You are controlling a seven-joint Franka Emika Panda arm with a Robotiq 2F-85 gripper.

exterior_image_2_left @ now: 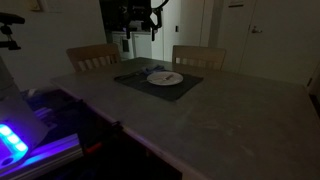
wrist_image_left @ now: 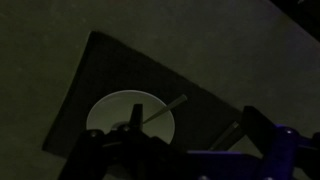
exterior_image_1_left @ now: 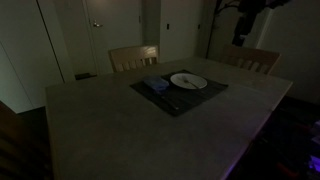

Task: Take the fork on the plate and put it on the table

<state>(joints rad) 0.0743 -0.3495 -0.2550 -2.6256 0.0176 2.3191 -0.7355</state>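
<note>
A small white plate point(exterior_image_1_left: 188, 82) sits on a dark placemat in the middle of the table point(exterior_image_1_left: 120, 130). It shows in both exterior views point(exterior_image_2_left: 165, 78) and in the wrist view point(wrist_image_left: 115, 112). The fork point(wrist_image_left: 166, 109) lies slanted across the plate, with one end past the rim; in the exterior views it is only a faint dark streak point(exterior_image_1_left: 189, 79). My gripper point(wrist_image_left: 195, 132) hangs high above the plate and placemat, its fingers spread wide, open and empty. It shows dimly at the top of the exterior views point(exterior_image_1_left: 240, 30) point(exterior_image_2_left: 137, 28).
The dark placemat point(wrist_image_left: 110, 70) also carries a bluish folded napkin point(exterior_image_1_left: 155, 87) beside the plate. A second thin pale streak point(wrist_image_left: 225, 136) lies near the placemat's edge. Two wooden chairs point(exterior_image_2_left: 93, 57) point(exterior_image_2_left: 198, 56) stand at the table's far side. The room is very dark.
</note>
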